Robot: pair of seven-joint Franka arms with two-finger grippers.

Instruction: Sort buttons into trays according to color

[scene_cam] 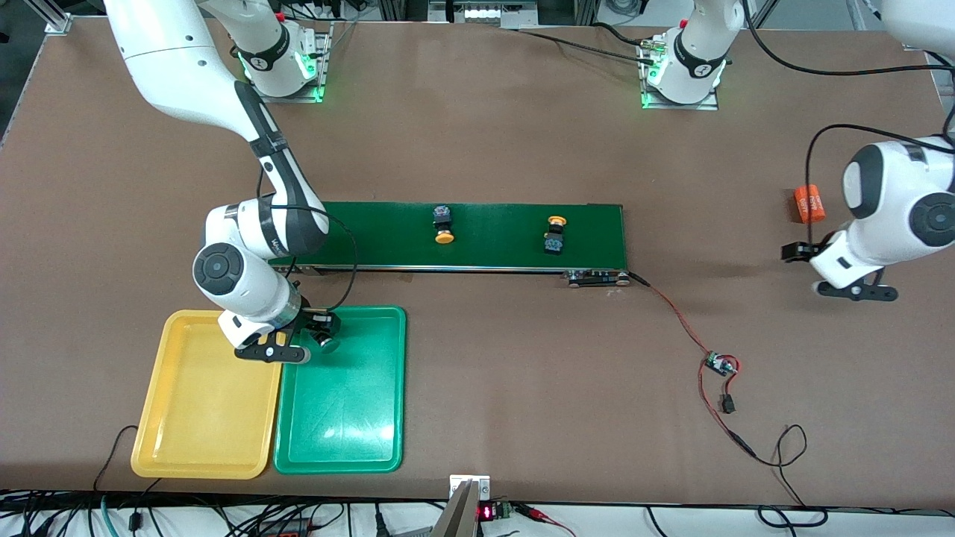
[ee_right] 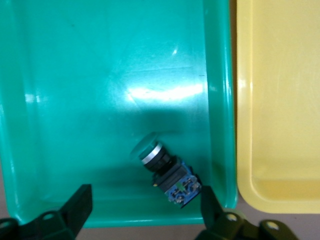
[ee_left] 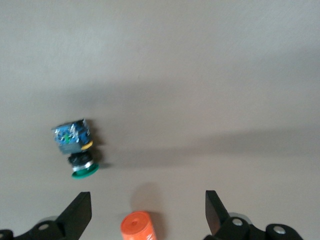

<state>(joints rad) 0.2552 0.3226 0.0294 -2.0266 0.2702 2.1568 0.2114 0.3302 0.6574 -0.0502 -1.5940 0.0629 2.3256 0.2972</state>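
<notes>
The right pincer [scene_cam: 317, 337] is hanging low over the green tray [scene_cam: 351, 432], its jaws standing apart and gripping nothing. Directly below and between them a green button [ee_right: 167, 175] is lying on its side on the tray floor, in the corner beside the yellow tray [scene_cam: 194, 418]. Out past the trays, two yellow buttons, one [scene_cam: 443, 224] and another [scene_cam: 554, 234], are lying tipped over on the belt [scene_cam: 492, 253]. Over the bare table [scene_cam: 477, 149] at its own end, the left pincer [ee_left: 148, 212] is moving, jaws wide and empty. Just under it sits an orange cylinder [ee_left: 137, 227], with a second green button [ee_left: 76, 147] lying on the table a little ahead.

The buttons look light, rigid and hard-shelled. Their round caps would likely roll or slip, so the square dark body seems the surer place to pinch.
</notes>
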